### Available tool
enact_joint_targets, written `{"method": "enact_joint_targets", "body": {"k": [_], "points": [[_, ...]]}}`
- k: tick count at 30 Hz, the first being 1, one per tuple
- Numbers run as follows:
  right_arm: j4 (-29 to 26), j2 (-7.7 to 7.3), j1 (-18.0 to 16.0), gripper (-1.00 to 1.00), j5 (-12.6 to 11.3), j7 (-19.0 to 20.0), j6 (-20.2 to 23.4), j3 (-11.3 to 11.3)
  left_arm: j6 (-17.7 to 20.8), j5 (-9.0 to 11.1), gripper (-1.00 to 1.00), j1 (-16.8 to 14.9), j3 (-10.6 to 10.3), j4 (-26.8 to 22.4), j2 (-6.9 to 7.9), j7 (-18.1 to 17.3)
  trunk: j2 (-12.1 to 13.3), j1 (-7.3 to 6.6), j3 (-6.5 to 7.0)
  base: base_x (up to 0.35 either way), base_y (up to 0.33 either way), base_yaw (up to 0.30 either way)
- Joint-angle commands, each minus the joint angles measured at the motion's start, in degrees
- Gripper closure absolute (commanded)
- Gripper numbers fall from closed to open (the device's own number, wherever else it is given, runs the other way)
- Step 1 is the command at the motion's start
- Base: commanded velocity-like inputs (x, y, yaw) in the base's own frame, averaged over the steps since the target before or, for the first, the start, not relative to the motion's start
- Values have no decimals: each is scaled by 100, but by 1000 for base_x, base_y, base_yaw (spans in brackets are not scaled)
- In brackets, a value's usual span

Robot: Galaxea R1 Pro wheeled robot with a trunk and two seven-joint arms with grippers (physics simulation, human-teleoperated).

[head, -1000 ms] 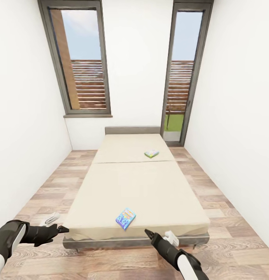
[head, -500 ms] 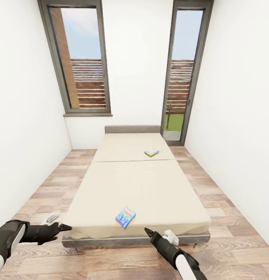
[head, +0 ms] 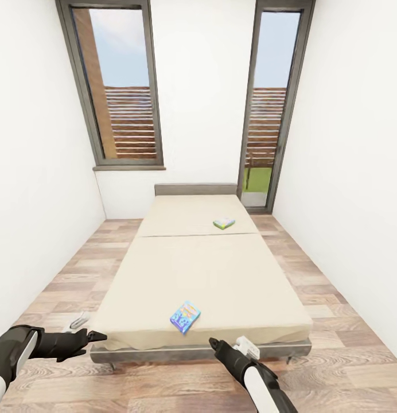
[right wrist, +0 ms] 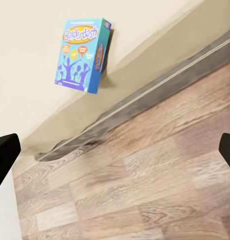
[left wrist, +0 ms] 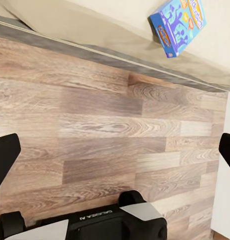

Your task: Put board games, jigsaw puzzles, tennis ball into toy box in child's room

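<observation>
Two of the board games lie on the bed (head: 210,269). A blue box (head: 185,316) rests near the foot edge and a green-yellow one (head: 224,223) lies farther up, right of centre. My left gripper (head: 94,336) hangs open over the floor at the bed's near left corner. The right gripper (head: 214,343) is open just before the foot edge, below and right of the blue box. The left wrist view shows the blue box (left wrist: 177,24) on the mattress beyond wood planks. In the right wrist view the blue box (right wrist: 82,54) lies close to the mattress edge. The table and toy box are out of view.
White walls close in on both sides, with strips of wood-plank floor (head: 66,275) along each side of the bed. A tall window (head: 121,86) and a glass door (head: 270,109) stand behind the grey headboard (head: 195,190). The grey bed frame (right wrist: 159,87) runs low along the floor.
The whole picture has shifted up a little, so the camera has moved. The right arm has moved slightly to the left in view. Both grippers stay open and empty.
</observation>
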Motion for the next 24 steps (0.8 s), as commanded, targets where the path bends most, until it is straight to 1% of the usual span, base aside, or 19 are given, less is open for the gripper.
{"method": "enact_joint_targets", "body": {"k": [1, 5, 8, 11, 16, 17, 18, 21, 24], "points": [[-13, -4, -3, -100, -72, -62, 15, 6, 38, -47, -100, -5, 32, -3, -4, -43, -45, 23, -25, 0, 0, 0], [-30, -3, -3, -100, -123, -70, 22, 1, 38, -47, -100, -5, 31, -3, -4, -44, -206, 111, -97, 0, 0, 0], [-39, 18, -3, -100, -101, -94, 18, 29, 38, -47, -100, -5, 31, -3, -4, -44, -326, 176, -151, 0, 0, 0], [-62, 36, -3, -100, -70, -122, 15, 107, 38, -47, -100, -1, 26, -3, -4, -44, -446, 242, -204, 0, 0, 0], [-293, 33, -2, -100, -54, -115, -3, 420, 38, -50, -100, 3, 16, -3, -12, -42, -647, 352, -294, 0, 0, 0], [-419, 32, 4, -100, -51, -116, -17, 534, 38, -52, -100, 3, 12, -3, -17, -40, -687, 374, -312, 0, 0, 0], [-475, 32, 6, -100, -52, -119, -25, 583, 38, -53, -100, 3, 11, -3, -20, -39, -727, 396, -330, 0, 0, 0], [-591, 27, 10, -100, -94, -120, -12, 659, 38, -54, -100, 3, 11, -3, -20, -40, -848, 462, -384, 0, 0, 0], [-709, 1, 7, -100, -191, -115, 47, 689, 38, -55, -100, 4, 9, -3, -21, -38, -968, 528, -438, 0, 0, 0]]}}
